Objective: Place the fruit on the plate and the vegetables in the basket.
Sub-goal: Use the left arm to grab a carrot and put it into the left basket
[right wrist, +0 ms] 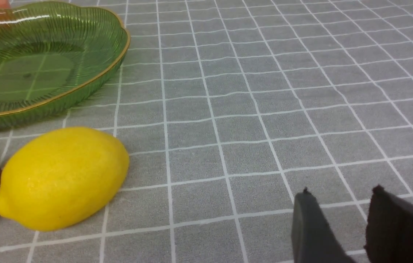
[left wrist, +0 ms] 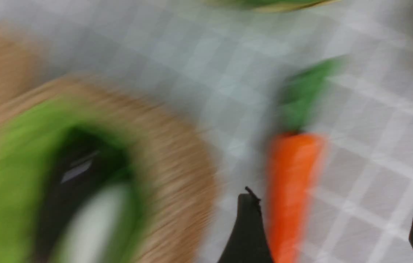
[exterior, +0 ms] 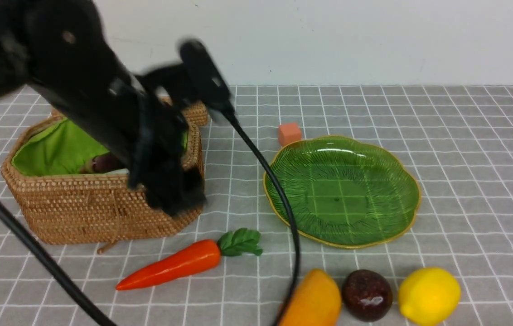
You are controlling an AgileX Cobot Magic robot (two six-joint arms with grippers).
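Observation:
The woven basket (exterior: 93, 208) with green lining stands at the left; a dark purple eggplant (exterior: 104, 162) and a white radish (left wrist: 93, 223) lie inside. My left gripper (exterior: 170, 190), blurred, hangs over the basket's near right corner, open and empty (left wrist: 338, 195). The orange carrot (exterior: 175, 265) lies on the cloth in front of the basket. The green plate (exterior: 342, 190) is empty. Mango (exterior: 313, 301), maroon fruit (exterior: 367, 294) and lemon (exterior: 428, 295) sit in a row near the front edge. My right gripper (right wrist: 339, 191) is open over bare cloth, to one side of the lemon (right wrist: 64, 177).
A small orange cube (exterior: 289, 133) sits behind the plate. The basket's woven lid (exterior: 195, 113) lies behind the basket. The left arm's black cable (exterior: 283, 203) hangs between basket and plate, down to the mango. A grey checked cloth covers the table.

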